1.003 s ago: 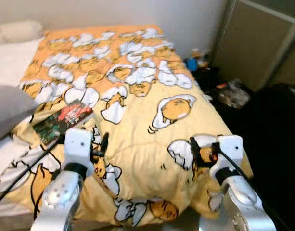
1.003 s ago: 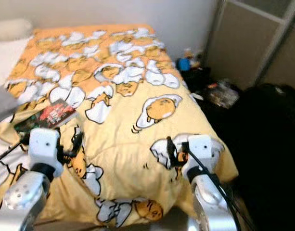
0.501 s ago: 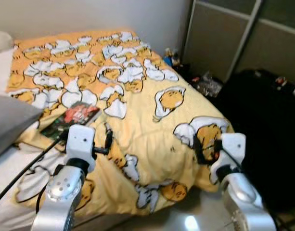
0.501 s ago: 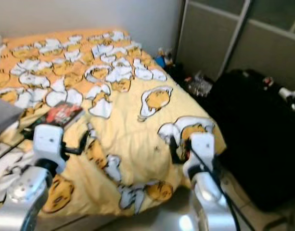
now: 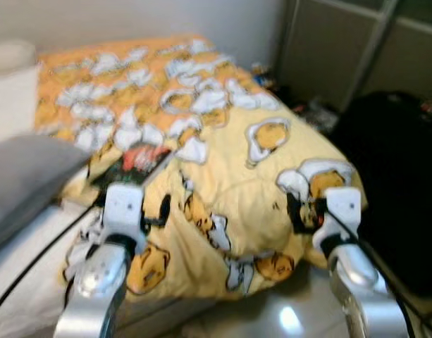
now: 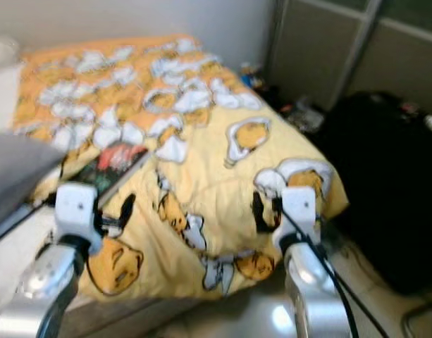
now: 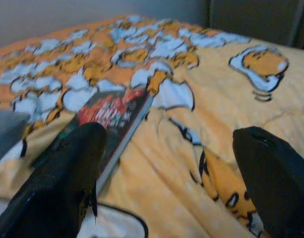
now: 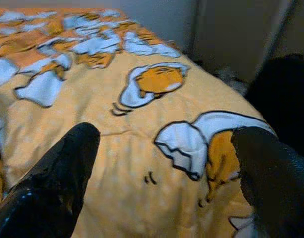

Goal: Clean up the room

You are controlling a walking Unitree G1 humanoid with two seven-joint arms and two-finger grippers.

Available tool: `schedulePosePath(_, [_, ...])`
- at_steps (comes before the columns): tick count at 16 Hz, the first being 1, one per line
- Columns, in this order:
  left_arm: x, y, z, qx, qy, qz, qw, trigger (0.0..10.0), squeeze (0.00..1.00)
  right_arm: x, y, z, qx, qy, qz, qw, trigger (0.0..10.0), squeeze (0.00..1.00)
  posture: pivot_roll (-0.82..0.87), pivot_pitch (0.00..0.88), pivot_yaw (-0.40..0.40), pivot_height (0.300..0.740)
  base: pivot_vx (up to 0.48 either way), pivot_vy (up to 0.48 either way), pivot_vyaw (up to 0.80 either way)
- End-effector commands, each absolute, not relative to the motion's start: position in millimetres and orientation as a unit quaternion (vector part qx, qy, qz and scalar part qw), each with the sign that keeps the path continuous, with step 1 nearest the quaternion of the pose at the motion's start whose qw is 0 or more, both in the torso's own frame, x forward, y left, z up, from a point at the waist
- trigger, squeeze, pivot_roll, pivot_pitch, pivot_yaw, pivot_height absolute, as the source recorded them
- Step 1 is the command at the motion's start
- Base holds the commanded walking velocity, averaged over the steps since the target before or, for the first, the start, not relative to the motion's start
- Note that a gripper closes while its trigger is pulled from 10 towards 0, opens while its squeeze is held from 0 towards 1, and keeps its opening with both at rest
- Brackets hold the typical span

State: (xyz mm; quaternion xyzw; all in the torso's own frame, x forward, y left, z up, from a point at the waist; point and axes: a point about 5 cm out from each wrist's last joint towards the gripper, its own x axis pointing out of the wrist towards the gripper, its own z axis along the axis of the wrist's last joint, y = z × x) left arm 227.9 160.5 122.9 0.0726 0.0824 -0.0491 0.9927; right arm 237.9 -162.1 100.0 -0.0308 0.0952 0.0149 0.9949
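A dark book with a red cover [image 5: 134, 160] lies on the yellow duvet [image 5: 223, 162], which has an egg cartoon print and covers the bed. My left gripper [image 5: 162, 210] hovers open just short of the book, over the duvet's near edge. In the left wrist view its fingers [image 7: 67, 183] are spread wide, with the book [image 7: 112, 111] beyond them. My right gripper [image 5: 296, 211] is open above the duvet's near right corner, and the right wrist view has its fingers [image 8: 52, 183] apart over the printed cloth [image 8: 156, 119]. Neither gripper holds anything.
A grey pillow [image 5: 25, 176] lies at the left of the bed, with a white pillow [image 5: 11, 56] further back. A large black bag [image 5: 395, 162] stands right of the bed. Small clutter [image 5: 314, 113] lies by the sliding doors [image 5: 342, 49]. Glossy floor [image 5: 272, 317] is below.
The whole picture has shifted and blurred, so the camera moved; more of the grey pillow now shows at the left. Both grippers stay open in the same pose before me.
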Motion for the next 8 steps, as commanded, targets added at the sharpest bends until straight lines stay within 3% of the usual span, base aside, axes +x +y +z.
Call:
schedulePosePath(1, [228.0, 166.2, 124.7, 0.08, 0.082, -0.036, 0.993, 10.0, 1.0, 240.6, -156.4, 101.3, -0.037, 0.094, 0.022, 0.995, 10.0, 0.98, 0.0, 0.0, 0.012, 0.74, 0.0, 0.319, 0.0])
schedulePosePath(7, [227.1, 167.1, 125.1, 0.08, 0.085, -0.033, 0.993, 10.0, 1.0, 242.3, -148.7, 100.8, -0.047, 0.092, 0.054, 0.993, 10.0, 0.99, 0.01, 0.0, 0.009, 0.74, 0.0, 0.325, 0.0])
schedulePosePath(8, [226.2, 166.9, 125.2, 0.08, 0.085, -0.033, 0.993, 10.0, 1.0, 242.7, -148.3, 100.9, -0.05, 0.091, 0.053, 0.993, 10.0, 0.99, 0.01, 0.0, 0.009, 0.74, 0.0, 0.36, 0.8])
